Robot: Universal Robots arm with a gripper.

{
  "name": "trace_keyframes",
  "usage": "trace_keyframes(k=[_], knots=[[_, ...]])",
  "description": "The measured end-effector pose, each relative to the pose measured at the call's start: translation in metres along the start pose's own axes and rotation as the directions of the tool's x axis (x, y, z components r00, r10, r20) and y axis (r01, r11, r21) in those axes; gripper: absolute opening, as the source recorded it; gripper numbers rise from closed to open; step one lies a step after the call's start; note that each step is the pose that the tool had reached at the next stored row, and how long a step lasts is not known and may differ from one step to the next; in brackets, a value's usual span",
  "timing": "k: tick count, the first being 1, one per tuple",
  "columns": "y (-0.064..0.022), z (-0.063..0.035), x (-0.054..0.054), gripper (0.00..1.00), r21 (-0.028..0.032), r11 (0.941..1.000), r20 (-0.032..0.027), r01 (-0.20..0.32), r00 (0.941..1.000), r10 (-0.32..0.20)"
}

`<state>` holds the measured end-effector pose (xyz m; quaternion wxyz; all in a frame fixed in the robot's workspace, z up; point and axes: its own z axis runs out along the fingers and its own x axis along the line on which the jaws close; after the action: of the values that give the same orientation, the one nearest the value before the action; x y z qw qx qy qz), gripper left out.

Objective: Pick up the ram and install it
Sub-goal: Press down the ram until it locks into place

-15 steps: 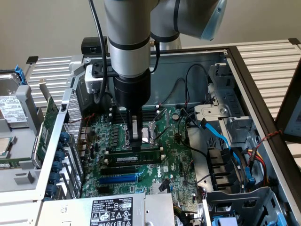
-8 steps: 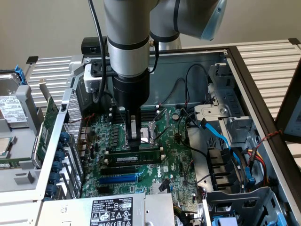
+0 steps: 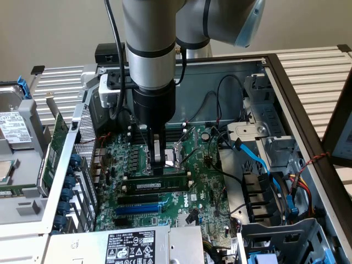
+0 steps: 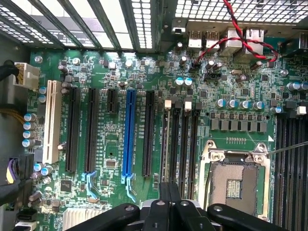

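Exterior, gripper (image 3: 158,165): at frame centre you see the fingers pinched together just above the ram.
Exterior, ram (image 3: 159,183): just below centre, lying along a slot on the motherboard (image 3: 203,190) inside the open computer case (image 3: 286,82).
Wrist, gripper (image 4: 169,192): at bottom centre your fingers are closed over the memory slots (image 4: 180,139).
Wrist, blue slot (image 4: 128,134): left of centre.

Little readable. Round Dell logo in white print on the green motherboard (image 3: 190,196), near the blue slot. Dense black print, certification marks and a barcode on the white power supply label (image 3: 130,246), too small to read. White label on the ram (image 3: 155,185) illegible. Printed label on the hard drive (image 3: 15,127) likewise illegible.
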<state>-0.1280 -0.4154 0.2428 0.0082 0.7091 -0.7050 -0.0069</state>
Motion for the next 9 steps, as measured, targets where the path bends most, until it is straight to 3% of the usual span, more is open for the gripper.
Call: trace_keyframes(k=[9], knots=[[-0.0006,0.0035,0.0,0.11,0.0001,0.9993,-0.0111,-0.037,0.9992,0.037]])
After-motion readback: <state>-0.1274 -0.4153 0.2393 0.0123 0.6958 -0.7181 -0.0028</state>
